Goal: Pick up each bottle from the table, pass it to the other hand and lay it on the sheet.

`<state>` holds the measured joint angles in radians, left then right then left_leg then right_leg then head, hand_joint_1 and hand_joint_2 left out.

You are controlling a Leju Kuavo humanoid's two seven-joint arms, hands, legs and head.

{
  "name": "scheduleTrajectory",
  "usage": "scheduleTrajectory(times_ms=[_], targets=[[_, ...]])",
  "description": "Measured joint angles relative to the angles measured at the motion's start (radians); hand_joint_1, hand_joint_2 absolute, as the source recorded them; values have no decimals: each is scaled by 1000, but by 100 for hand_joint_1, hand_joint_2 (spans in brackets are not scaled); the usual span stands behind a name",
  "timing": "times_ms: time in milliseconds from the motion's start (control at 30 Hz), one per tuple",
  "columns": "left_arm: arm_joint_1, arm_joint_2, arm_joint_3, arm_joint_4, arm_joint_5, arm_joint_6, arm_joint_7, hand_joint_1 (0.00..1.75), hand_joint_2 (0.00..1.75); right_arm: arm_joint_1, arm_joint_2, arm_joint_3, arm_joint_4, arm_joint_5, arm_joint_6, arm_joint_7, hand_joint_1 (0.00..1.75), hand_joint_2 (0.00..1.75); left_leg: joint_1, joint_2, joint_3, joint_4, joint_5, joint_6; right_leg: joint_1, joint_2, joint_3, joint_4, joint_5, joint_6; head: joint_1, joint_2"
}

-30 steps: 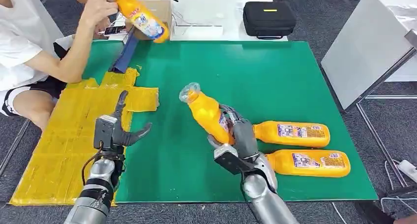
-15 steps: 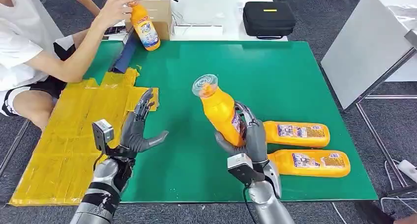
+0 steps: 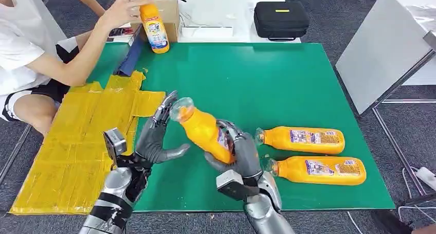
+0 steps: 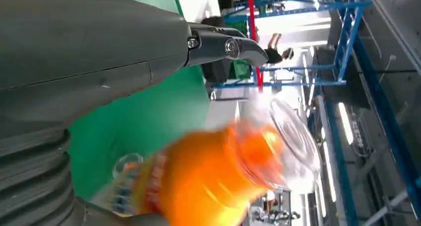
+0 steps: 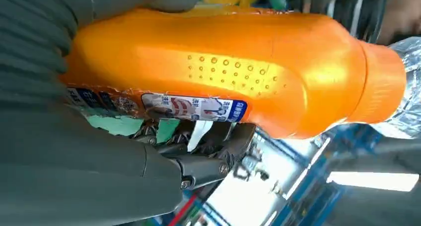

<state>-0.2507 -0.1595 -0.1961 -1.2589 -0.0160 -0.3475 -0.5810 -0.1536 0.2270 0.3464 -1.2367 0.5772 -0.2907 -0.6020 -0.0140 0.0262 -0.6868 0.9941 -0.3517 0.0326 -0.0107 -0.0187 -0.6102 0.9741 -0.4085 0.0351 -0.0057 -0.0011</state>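
1. Bench (image 3: 288, 74): green top, carries everything. Landmark for all places below is the held bottle (image 3: 203, 133).
2. Yellow sheet (image 3: 77, 146): lies on the bench on the left-hand side of the held bottle, beyond the left hand. It is the drop target; none of the bottles lies on it.
3. Two waiting bottles (image 3: 303, 140) and (image 3: 321, 171): on their sides on the bench, on the right-hand side of the held bottle, just past the right hand, caps towards it. A person at the far left corner holds a fourth bottle (image 3: 154, 31) upright; not the robot's concern.
4. Held bottle: off the bench, tilted, cap end leaning towards the left hand.
5. Right hand (image 3: 239, 154): fingers (image 5: 198, 136) wrapped round the lower body of the bottle, grasping it firmly.
6. Left hand (image 3: 154, 139): spread and released, palm facing the bottle's neck. Fingertips look just beside the cap; contact probably not made, but the left wrist view is blurred, so uncertain.
7. Step in hand (judgement): the pass, mid-handover.
8. Next move calls for: left hand closing round the upper body, right hand letting go only once that grip is secure, then a carry over the sheet.
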Motion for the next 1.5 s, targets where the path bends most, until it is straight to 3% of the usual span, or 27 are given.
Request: scheduleTrajectory(times_ms=[600,1033,1067,1100,1133,1500], targets=[[-20,-1,-70,27,39,-26,2,0,175,-55,35,132,98,170,-229,29,173,175,0,0,0,0,0,0,0,0,0,0,0,0,0,0],[-24,0,-74,43,71,-61,-6,0,175,-84,42,164,161,164,-251,33,175,175,0,0,0,0,0,0,0,0,0,0,0,0,0,0],[-24,0,-74,43,71,-62,-6,9,175,-85,42,164,163,164,-253,33,173,175,0,0,0,0,0,0,0,0,0,0,0,0,0,0],[-24,1,-74,43,71,-62,-6,145,175,-86,42,165,166,164,-254,34,171,175,0,0,0,0,0,0,0,0,0,0,0,0,0,0],[-24,1,-75,43,72,-62,-6,171,175,-87,42,166,167,164,-255,34,175,175,0,0,0,0,0,0,0,0,0,0,0,0,0,0],[-19,1,-82,43,72,-37,-6,175,175,-88,42,170,183,164,-277,34,175,175,0,0,0,0,0,0,0,0,-1,0,0,0,0,0]])
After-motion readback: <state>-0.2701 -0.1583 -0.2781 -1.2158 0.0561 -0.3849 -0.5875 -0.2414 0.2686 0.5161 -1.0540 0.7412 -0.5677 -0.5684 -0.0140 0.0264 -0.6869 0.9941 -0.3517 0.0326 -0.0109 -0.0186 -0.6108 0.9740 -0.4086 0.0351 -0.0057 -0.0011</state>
